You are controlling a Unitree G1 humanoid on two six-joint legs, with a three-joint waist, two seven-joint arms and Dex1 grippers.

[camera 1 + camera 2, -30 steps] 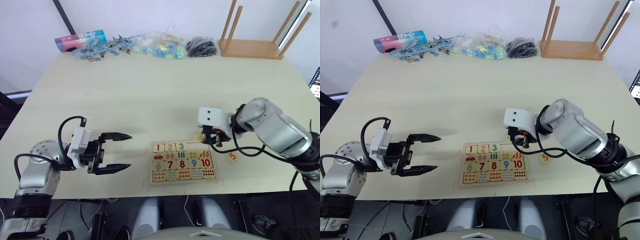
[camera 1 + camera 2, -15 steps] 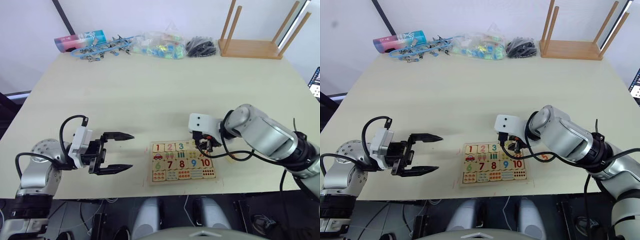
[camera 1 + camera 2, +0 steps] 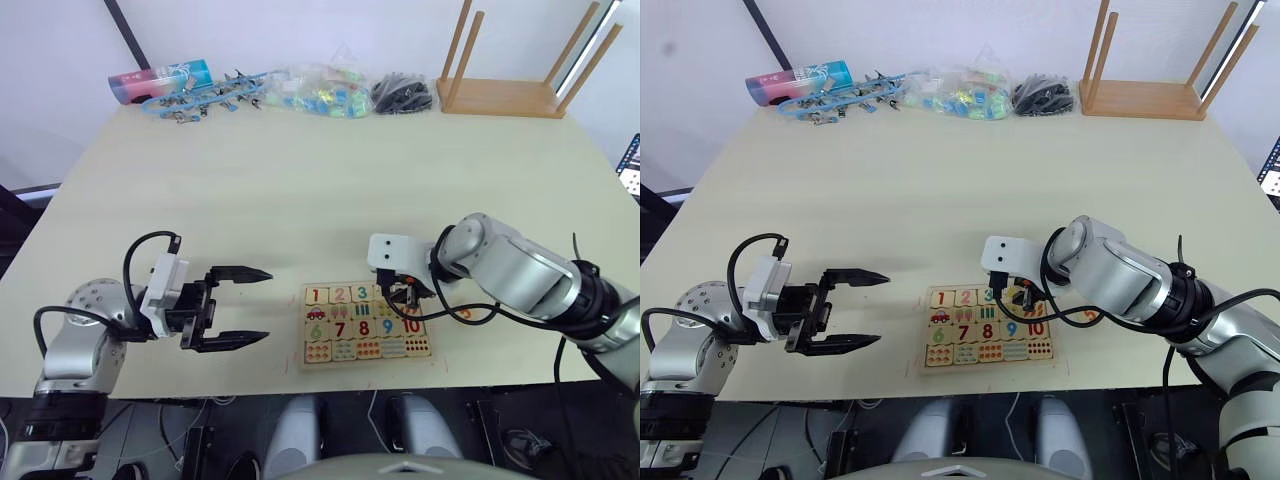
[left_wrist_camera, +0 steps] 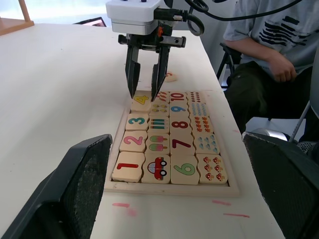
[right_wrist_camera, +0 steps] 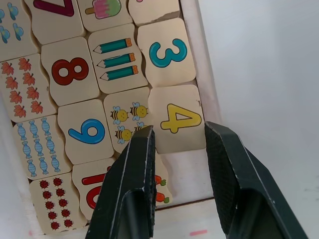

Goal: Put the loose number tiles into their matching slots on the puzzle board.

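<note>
From the head camera we cannot see the puzzle board's [image 3: 366, 326] far right corner, hidden under the right gripper [image 4: 146, 95] and its cable. We can read the digit 5 on the orange-marked tile [image 4: 170, 77] lying just beyond the board. The seated person [image 4: 269, 55] is cut off at the picture's edge.

— Where's the board [image 3: 365, 322]?
— Near the table's [image 3: 300, 190] front edge, tiles 1 [image 4: 125, 166] to 4 [image 4: 141, 102] in its top row.
— The 5 [image 4: 170, 77]?
— On the table, just beyond the board's right end.
</note>
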